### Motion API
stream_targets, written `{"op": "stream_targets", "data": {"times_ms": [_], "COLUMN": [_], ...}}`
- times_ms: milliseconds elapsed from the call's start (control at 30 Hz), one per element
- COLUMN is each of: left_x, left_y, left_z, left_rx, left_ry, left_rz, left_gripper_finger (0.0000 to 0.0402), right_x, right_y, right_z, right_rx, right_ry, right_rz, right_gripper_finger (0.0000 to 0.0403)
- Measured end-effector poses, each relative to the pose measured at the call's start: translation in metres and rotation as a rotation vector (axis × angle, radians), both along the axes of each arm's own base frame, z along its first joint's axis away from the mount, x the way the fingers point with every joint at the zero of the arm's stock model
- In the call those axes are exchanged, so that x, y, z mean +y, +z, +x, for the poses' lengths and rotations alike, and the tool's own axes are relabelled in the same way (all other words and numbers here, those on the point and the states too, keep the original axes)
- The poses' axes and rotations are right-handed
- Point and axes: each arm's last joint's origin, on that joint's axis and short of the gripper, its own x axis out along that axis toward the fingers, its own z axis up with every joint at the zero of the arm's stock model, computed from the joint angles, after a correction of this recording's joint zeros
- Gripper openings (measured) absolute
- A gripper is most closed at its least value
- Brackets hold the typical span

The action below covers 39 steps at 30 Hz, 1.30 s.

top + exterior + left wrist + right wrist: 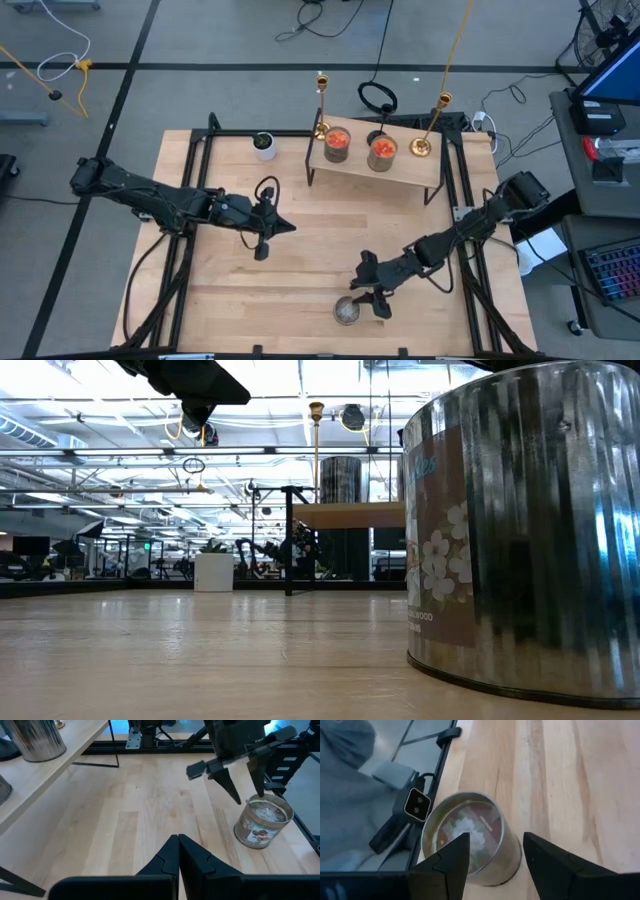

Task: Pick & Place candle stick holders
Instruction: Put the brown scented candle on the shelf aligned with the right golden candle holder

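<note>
1. High view: right gripper hangs partly open beside the clear-grey jar at the table's near edge; left gripper waits mid-table.
2. Left wrist view: its fingers are pressed together.
3. Right wrist view: fingers partly open, 1 over the jar, not gripping.

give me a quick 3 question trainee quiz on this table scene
1. True or false: the right gripper has its jaws open beside the clear-grey jar.
2. How many orange-red jars stand on the raised wooden shelf? A) one B) two C) three
3. Fill in: the left gripper has its jaws ____.

Key: 1 true. 2 B. 3 shut.
</note>
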Motion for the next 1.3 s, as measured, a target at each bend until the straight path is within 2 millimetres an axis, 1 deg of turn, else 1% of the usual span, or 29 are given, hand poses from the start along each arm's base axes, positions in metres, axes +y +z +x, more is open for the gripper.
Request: {"op": "stream_targets", "data": {"times_ms": [100, 200, 300, 433, 533, 800, 867, 967, 1100, 1233, 1300], "left_x": [0.000, 0.000, 0.000, 0.000, 0.000, 0.000, 0.000, 0.000, 0.000, 0.000, 0.000], "left_y": [0.000, 0.000, 0.000, 0.000, 0.000, 0.000, 0.000, 0.000, 0.000, 0.000, 0.000], "left_z": [0.000, 0.000, 0.000, 0.000, 0.000, 0.000, 0.000, 0.000, 0.000, 0.000, 0.000], "left_rx": [0.000, -0.001, -0.001, -0.003, -0.001, -0.001, -0.001, -0.001, -0.001, -0.001, -0.001], "left_ry": [-0.001, -0.001, -0.001, -0.001, -0.001, -0.001, -0.001, -0.001, 0.000, 0.000, -0.003], "left_rz": [0.002, 0.003, 0.004, 0.004, 0.004, 0.004, 0.004, 0.004, 0.004, 0.005, 0.011], "left_gripper_finger": [0.0004, 0.0013, 0.0019, 0.0009, 0.0003, 0.0022, 0.0023, 0.0023, 0.0023, 0.0024, 0.0024], "right_x": [0.002, 0.003, 0.003, 0.001, 0.000, -0.006, -0.008, -0.010, -0.010, -0.014, -0.018], "right_y": [-0.010, -0.015, -0.017, -0.017, -0.017, -0.020, -0.020, -0.021, -0.017, -0.004, 0.006], "right_z": [0.002, 0.004, 0.005, 0.006, 0.006, 0.007, 0.008, 0.007, 0.004, -0.002, -0.006], "right_rx": [0.039, 0.045, 0.050, 0.051, 0.052, 0.078, 0.077, 0.094, 0.100, 0.087, 0.059], "right_ry": [-0.008, -0.009, -0.013, -0.019, -0.022, -0.039, -0.050, -0.054, -0.045, -0.059, -0.087], "right_rz": [-0.002, -0.003, -0.007, -0.008, -0.008, -0.023, -0.030, -0.029, -0.031, -0.044, -0.056], "right_gripper_finger": [0.0180, 0.0180, 0.0180, 0.0169, 0.0140, 0.0029, 0.0011, 0.0011, 0.0010, 0.0005, 0.0005]}}
